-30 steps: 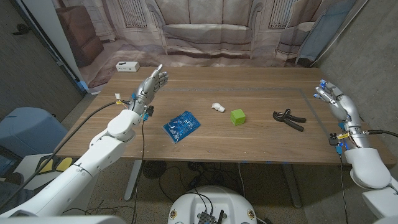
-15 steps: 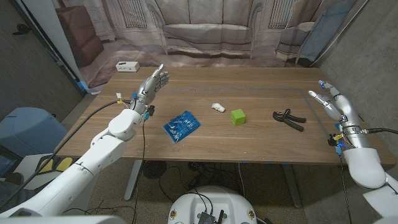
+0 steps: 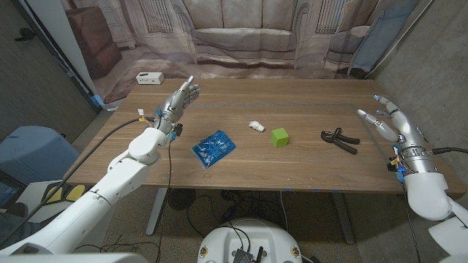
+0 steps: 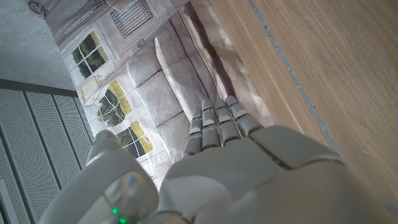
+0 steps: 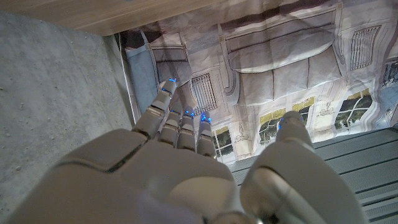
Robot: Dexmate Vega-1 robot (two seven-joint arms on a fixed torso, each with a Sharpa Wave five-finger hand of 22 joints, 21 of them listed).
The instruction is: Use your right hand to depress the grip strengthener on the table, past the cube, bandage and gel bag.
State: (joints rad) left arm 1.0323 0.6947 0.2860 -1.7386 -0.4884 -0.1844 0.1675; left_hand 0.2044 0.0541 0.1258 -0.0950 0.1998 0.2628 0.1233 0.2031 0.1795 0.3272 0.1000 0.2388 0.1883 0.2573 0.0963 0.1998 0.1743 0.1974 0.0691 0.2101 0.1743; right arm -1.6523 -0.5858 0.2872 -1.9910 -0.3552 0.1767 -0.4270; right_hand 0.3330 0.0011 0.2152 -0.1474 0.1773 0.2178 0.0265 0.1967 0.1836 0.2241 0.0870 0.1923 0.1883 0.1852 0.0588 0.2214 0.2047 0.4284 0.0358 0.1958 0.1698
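A black grip strengthener lies on the wooden table at the right. Left of it sit a green cube, a small white bandage and a blue gel bag. My right hand hovers open near the table's right edge, fingers spread, a short way right of the strengthener and apart from it. My left hand is raised open over the table's far left part, fingers straight and together. The right wrist view shows my right hand against the backdrop.
A white box stands at the table's far left corner. A printed backdrop with a sofa hangs behind the table. A grey wall closes off the right side. Cables run along my left arm.
My right hand has turned nearly in place, its fingers about as open as before. My left arm has stayed put.
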